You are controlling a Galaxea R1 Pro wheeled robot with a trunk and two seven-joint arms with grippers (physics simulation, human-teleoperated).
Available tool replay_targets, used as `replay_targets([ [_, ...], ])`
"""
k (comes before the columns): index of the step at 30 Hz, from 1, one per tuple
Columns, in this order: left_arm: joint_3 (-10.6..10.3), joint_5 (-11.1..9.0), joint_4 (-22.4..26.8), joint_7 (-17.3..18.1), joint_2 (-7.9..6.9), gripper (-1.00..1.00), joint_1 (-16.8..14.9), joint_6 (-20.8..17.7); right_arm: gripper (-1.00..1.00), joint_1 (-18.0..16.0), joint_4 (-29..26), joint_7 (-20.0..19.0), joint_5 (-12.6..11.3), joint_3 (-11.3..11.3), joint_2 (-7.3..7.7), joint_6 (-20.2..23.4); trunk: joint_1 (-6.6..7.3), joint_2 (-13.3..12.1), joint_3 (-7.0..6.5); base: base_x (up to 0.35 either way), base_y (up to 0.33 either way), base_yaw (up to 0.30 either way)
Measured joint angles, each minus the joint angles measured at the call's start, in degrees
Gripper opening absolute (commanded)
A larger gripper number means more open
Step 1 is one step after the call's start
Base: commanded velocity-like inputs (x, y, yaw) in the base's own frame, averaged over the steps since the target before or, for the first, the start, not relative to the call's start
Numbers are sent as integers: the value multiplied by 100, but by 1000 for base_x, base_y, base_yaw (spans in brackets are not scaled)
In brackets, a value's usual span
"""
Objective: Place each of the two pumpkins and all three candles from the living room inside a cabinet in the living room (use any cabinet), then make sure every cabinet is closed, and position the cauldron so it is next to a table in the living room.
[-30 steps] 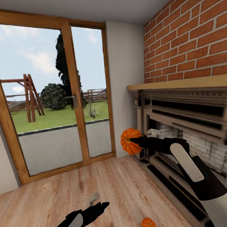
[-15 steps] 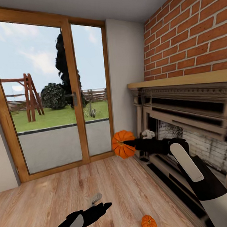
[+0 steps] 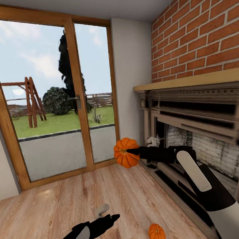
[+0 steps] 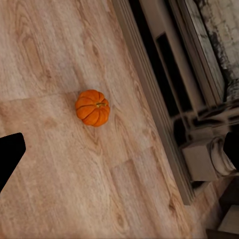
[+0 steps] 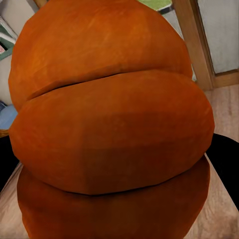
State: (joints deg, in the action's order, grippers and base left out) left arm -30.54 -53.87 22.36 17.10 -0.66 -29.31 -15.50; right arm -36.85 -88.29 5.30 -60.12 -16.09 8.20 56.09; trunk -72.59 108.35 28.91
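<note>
One pumpkin [image 3: 126, 152] before the fireplace [image 3: 200, 142] (airborne); another [image 3: 157, 234] on the floor [image 3: 51, 214].

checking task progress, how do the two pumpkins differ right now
The held pumpkin is off the floor, clamped in the right end effector; the floor pumpkin lies free on the wood floor beside the fireplace. Held one's stem faces sideways, the other's up. Both are orange and ribbed.

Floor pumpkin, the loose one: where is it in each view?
Head view: floor pumpkin at bottom edge, right of centre, beside the fireplace base.
Left wrist view: the pumpkin sits left of centre, upper half, on the planks.
Right wrist view: not in it; the held pumpkin blocks the frame.
Shared landmark: fireplace.
</note>
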Motion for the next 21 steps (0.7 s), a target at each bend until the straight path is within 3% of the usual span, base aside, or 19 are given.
replay_targets([
  [21, -11, 9, 0, 0, 0, 100, 0, 40, -100, 0, -1, -23, 70, 5, -16, -17, -461, 842, 377, 0, 0, 0],
])
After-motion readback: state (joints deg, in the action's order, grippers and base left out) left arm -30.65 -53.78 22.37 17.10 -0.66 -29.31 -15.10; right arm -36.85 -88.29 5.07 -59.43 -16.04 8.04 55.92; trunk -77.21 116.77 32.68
